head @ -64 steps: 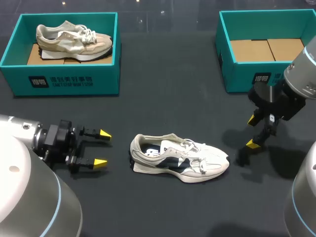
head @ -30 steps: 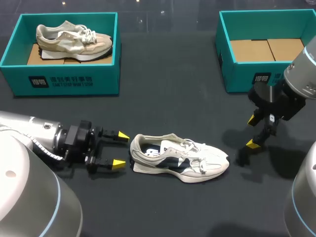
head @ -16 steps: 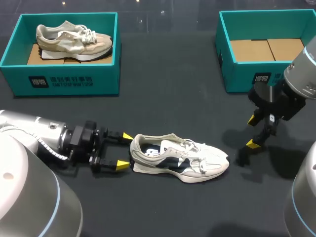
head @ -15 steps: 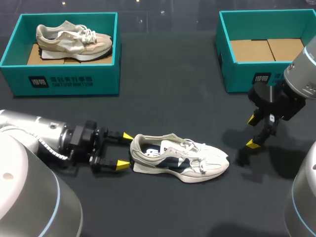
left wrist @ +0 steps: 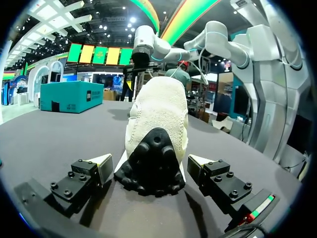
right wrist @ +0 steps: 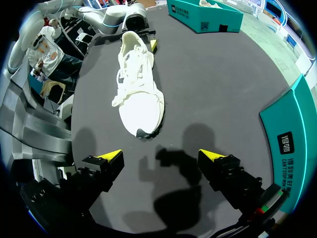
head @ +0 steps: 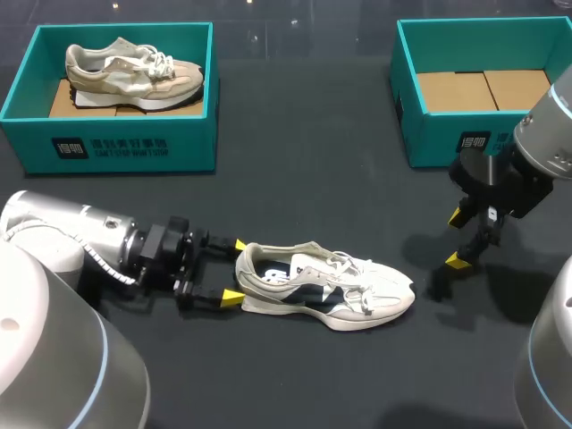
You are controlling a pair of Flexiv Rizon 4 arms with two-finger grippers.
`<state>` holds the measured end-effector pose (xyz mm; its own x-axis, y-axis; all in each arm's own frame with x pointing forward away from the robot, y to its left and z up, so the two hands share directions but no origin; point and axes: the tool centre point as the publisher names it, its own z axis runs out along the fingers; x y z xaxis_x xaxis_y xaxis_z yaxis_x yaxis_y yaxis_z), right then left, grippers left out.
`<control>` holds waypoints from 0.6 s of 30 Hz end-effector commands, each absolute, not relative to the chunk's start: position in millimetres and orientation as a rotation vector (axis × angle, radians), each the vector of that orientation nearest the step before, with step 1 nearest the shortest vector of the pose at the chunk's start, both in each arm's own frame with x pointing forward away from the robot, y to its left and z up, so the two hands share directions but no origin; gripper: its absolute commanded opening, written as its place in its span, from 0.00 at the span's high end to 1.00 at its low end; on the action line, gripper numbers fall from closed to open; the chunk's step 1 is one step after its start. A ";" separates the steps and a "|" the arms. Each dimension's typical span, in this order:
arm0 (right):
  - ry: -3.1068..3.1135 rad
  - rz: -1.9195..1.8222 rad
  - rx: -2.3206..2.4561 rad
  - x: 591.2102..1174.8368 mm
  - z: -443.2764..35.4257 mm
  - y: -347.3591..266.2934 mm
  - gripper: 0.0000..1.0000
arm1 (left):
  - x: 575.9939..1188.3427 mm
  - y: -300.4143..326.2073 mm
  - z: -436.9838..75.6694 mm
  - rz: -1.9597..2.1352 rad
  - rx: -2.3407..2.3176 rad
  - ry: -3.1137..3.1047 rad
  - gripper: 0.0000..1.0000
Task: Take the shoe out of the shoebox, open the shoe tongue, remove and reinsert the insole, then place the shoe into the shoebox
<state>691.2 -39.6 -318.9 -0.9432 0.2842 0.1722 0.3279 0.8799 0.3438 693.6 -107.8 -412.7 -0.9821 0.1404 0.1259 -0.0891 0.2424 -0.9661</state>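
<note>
Straddling the heel of the shoe [head: 323,288] at lower centre, the open left gripper [head: 235,270] should close squarely, low on the heel; the right gripper [head: 458,238], mid-right, hangs open.

Overhead light casts the right gripper's [head: 458,238] soft shadow on the table [head: 304,179].

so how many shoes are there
2: a white shoe on the table, its heel between the open fingers of the left gripper, and a beige shoe in the far-left shoebox
</note>
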 end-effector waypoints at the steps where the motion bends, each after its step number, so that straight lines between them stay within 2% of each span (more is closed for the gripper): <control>1: -2.934 -0.565 -0.479 690.5 -319.3 -39.5 0.00 | 695.2 -115.4 -416.3 1.820 -0.053 -2.321 0.00; 18: -2.934 -0.565 -0.479 690.5 -319.3 -39.5 0.00 | 689.8 -133.3 -418.9 1.804 -0.097 -2.321 0.00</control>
